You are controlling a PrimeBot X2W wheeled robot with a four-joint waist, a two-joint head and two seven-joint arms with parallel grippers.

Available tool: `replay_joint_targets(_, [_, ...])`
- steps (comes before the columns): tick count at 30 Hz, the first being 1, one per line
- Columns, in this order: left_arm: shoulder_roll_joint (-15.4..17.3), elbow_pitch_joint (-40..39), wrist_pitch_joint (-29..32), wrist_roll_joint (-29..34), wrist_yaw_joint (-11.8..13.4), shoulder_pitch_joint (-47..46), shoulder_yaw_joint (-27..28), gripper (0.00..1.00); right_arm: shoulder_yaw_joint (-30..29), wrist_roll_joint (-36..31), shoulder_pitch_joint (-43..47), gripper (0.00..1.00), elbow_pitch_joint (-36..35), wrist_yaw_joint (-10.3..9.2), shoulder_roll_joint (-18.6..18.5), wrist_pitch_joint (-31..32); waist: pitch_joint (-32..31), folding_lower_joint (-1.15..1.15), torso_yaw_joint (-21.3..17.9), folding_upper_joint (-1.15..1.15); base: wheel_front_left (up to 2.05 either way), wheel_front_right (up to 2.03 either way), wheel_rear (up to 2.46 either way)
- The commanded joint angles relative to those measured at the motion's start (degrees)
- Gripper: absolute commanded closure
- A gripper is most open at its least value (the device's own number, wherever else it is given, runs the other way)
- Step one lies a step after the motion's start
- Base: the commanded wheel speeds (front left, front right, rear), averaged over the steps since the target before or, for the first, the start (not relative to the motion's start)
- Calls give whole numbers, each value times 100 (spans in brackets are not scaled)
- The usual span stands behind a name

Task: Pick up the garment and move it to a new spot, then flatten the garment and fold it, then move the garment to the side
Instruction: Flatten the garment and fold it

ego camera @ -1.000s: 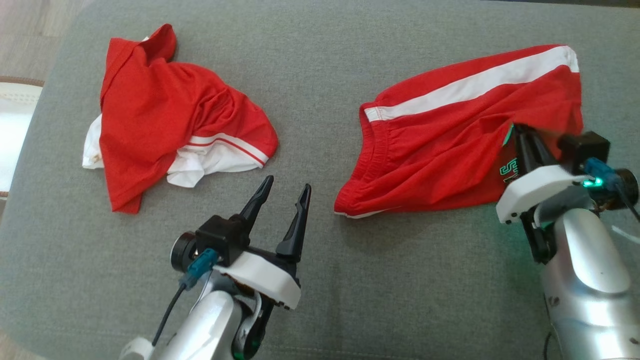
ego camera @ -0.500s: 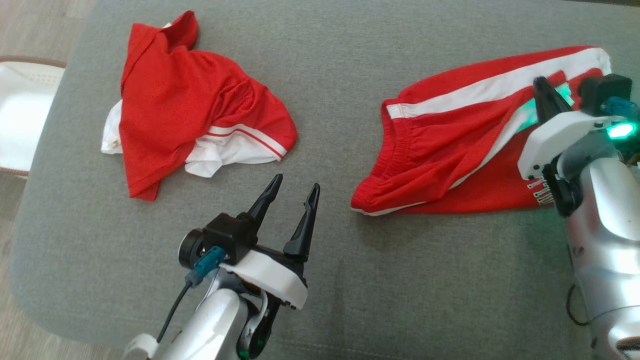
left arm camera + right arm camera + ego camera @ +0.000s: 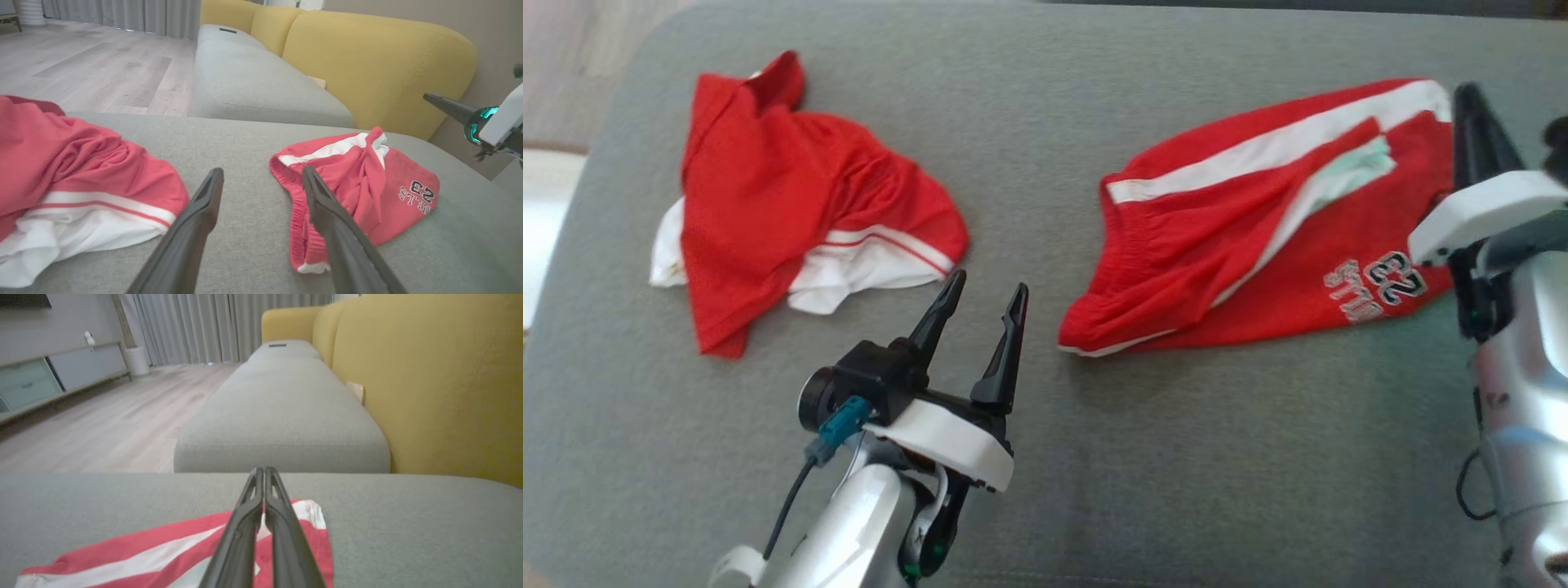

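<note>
Flattening next, likely: leave crumpled red-and-white mesh jersey (image 3: 792, 196) alone at left of grey fabric sofa seat (image 3: 1176, 457); lower left claw (image 3: 988, 286), fingers apart and empty, to left end of red white-striped shorts (image 3: 1217, 237) further right; open right claw (image 3: 1470, 102), pressed together on nothing, at their far edge; pull taut.

The red shorts (image 3: 359, 204) carry the only print that can be read, on one leg near the hem. In the left wrist view it shows the number 23 (image 3: 422, 191) in dark figures with a pale outline. Just beneath are pale letters (image 3: 413, 201) reading ULLS; anything before them cannot be made out. In the head view the same print lies upside down, the 23 legible and the word blurred.
</note>
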Motion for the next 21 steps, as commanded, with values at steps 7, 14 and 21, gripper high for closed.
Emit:
replay_joint_targets(7, [15, -343, -69, 52, -36, -2, 326, 0, -30, 393, 1000, 0, -1460, -5, 135, -323, -211, 0, -546, 0, 0, 0, 0])
replay_joint_targets(14, [15, -451, -69, 6, -43, 95, 405, 0, -107, 476, 2019, 0, -2418, -5, 576, -425, -303, 0, -795, 0, 0, 0, 0])
replay_joint_targets(21, [15, -470, -69, -20, -87, 168, 442, 0, -69, 536, 2632, 0, -2829, -5, 803, -444, -350, 0, -960, 0, 0, 0, 0])
